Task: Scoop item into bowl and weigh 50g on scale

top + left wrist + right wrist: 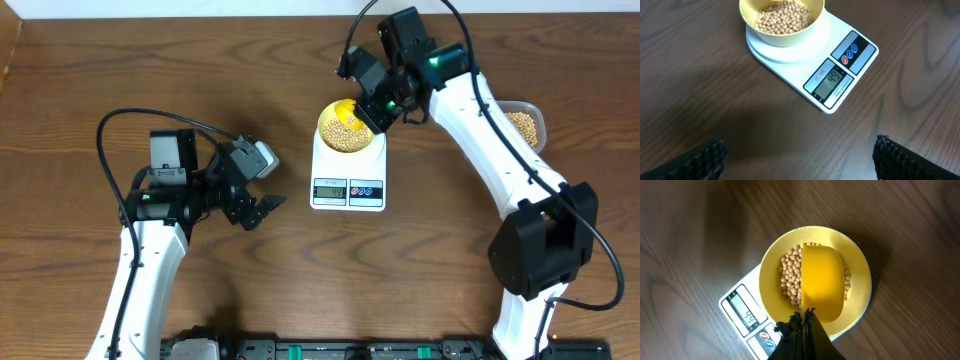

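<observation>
Right claw (797, 320) (clamped tight) holds the scoop (822, 282), seemingly upturned, over bowl (861, 266).

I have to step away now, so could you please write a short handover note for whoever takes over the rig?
Left gripper: open, holding nothing, left of the scale.
Right gripper: shut on the scoop, which is tipped over the bowl.
Things: the bowl sits on the scale with beans in it; more beans are in the tub at right.
Done: beans are in the bowl; the display appears to read 49.
Left: probably add a few more beans to reach 50, then set the scoop down.
</observation>
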### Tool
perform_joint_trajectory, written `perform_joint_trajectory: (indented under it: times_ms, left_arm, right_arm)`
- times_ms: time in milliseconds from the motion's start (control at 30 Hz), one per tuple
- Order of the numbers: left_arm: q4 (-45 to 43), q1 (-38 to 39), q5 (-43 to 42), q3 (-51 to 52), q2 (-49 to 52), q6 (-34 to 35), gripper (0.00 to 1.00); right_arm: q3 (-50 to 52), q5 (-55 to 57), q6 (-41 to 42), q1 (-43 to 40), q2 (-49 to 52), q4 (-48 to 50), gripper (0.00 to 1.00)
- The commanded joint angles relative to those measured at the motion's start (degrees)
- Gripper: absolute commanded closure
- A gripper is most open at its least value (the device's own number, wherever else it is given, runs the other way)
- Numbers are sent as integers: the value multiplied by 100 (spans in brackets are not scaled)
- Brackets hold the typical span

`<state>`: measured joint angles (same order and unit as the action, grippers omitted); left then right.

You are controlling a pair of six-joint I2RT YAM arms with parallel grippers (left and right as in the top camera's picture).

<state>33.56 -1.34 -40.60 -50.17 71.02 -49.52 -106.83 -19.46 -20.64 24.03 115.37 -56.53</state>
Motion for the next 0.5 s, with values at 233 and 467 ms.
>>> perform_joint_trajectory:
  times_ms: [233, 467]
  left_arm:
    - [2, -24, -94, 35, -61, 4, 5]
    - [2, -24, -94, 35, -61, 7, 5]
  right_arm:
    - [-140, 127, -205, 42, -74, 17, 99]
    - [-140, 275, -221, 151, -74, 26, 99]
